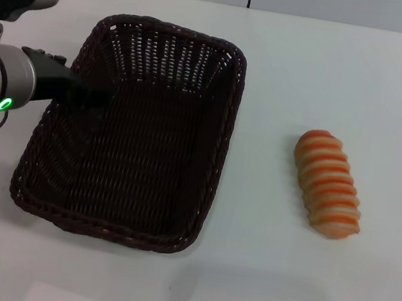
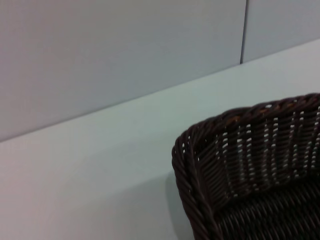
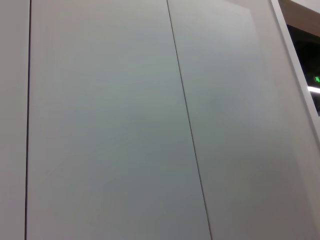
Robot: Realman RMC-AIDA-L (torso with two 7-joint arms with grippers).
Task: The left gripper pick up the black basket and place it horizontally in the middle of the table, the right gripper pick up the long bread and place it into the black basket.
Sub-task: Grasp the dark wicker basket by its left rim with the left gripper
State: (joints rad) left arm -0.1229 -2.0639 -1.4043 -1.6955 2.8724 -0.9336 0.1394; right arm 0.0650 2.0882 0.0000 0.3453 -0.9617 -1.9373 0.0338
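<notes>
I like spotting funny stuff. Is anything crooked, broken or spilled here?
Nothing is broken or spilled. The black basket sits a bit crooked on the table, with the left gripper at its left rim. The long bread lies apart, whole.

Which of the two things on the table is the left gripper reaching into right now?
The black basket: the left gripper reaches over its left rim. The long bread lies apart to the right, untouched.

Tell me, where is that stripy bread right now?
In the head view the long bread lies on the white table on the robot's right, apart from the black basket, with nothing touching it.
</notes>
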